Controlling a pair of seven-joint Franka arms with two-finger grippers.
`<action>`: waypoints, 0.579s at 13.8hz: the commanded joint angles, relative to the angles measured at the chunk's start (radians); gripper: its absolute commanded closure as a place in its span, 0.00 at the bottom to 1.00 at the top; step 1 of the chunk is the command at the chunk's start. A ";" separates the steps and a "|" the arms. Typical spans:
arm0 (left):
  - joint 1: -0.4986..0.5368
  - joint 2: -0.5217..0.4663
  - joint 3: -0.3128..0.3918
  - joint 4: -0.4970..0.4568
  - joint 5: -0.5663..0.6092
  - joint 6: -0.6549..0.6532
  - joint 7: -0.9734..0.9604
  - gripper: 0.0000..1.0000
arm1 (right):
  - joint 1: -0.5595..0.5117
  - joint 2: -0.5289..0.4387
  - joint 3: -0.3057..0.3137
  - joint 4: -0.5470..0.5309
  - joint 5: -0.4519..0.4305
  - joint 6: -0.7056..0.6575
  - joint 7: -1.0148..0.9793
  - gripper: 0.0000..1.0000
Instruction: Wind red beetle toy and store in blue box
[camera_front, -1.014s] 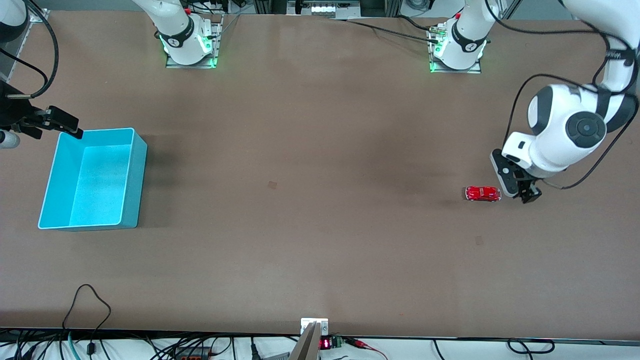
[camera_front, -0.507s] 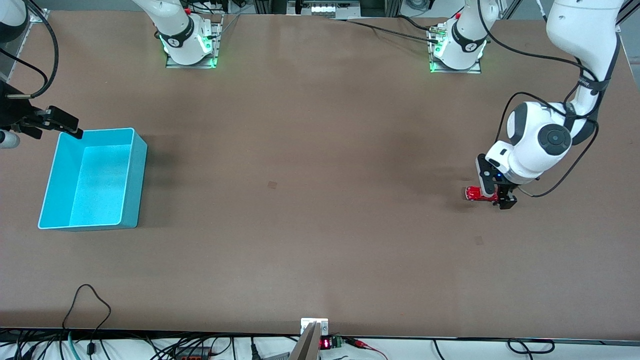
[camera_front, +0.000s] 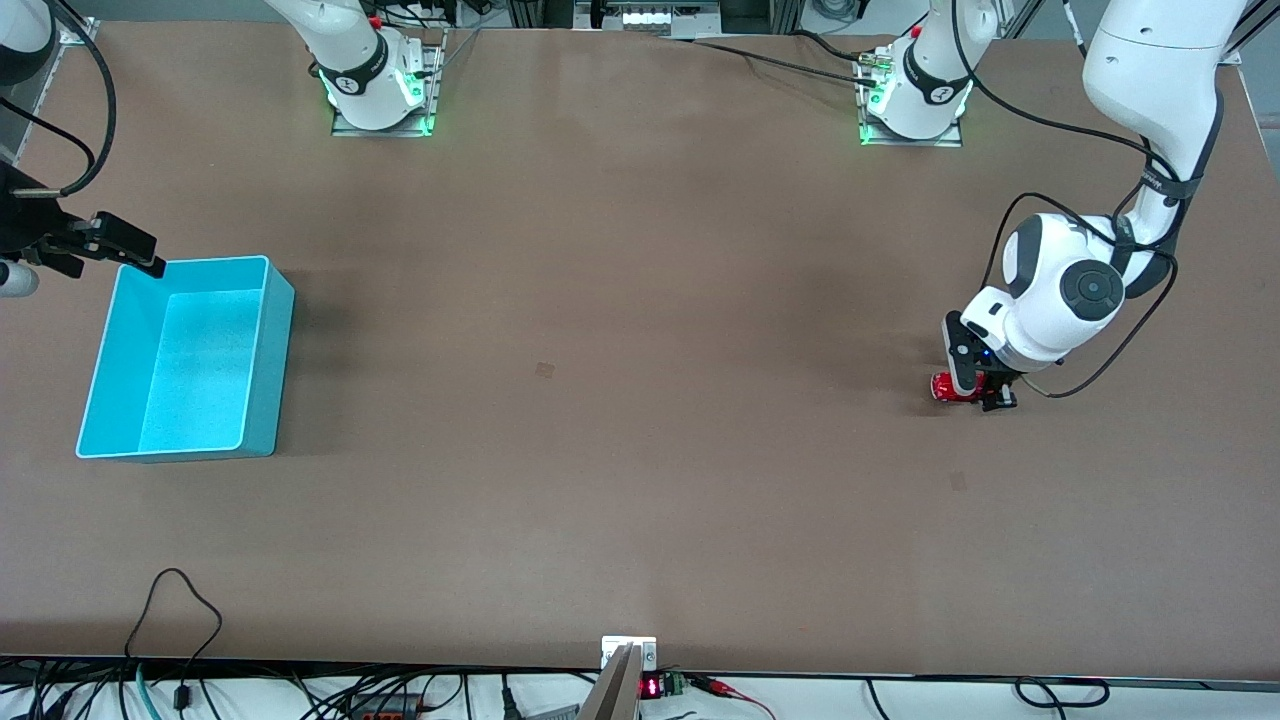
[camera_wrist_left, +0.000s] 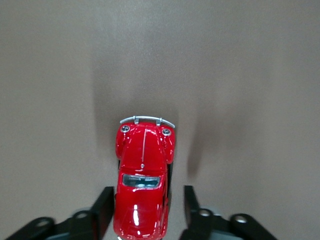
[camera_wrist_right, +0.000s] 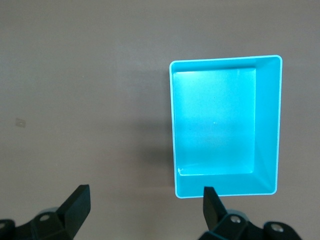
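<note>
- My left gripper (camera_front: 978, 388) is sitting low at the table (camera_front: 640, 400), toward the left arm's end, straddling the rear half of the red beetle toy (camera_front: 945, 387).
- In the left wrist view the toy (camera_wrist_left: 142, 177) is lying between my fingers (camera_wrist_left: 102, 210); one finger is looking pressed to its side, the other is showing a thin gap, so a firm clamp I cannot tell.
- The toy is standing on its wheels on the table, its silvery bumper pointing away from my wrist.
- My right gripper (camera_wrist_right: 145, 205) is waiting in the air, fingers spread wide and holding nothing, by a corner of the blue box (camera_front: 185, 355).
- The blue box (camera_wrist_right: 225, 125) is resting upright, well apart from the toy, toward the right arm's end.
</note>
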 joint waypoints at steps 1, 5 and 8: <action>0.000 0.004 -0.002 0.009 0.021 0.005 0.012 0.76 | 0.001 -0.007 0.001 0.004 -0.011 -0.014 -0.001 0.00; 0.005 0.011 -0.002 0.011 0.021 0.004 0.022 0.78 | 0.001 -0.007 0.001 0.004 -0.011 -0.012 -0.001 0.00; 0.024 0.020 0.000 0.014 0.021 0.005 0.070 0.78 | 0.001 -0.007 0.001 0.004 -0.011 -0.012 -0.001 0.00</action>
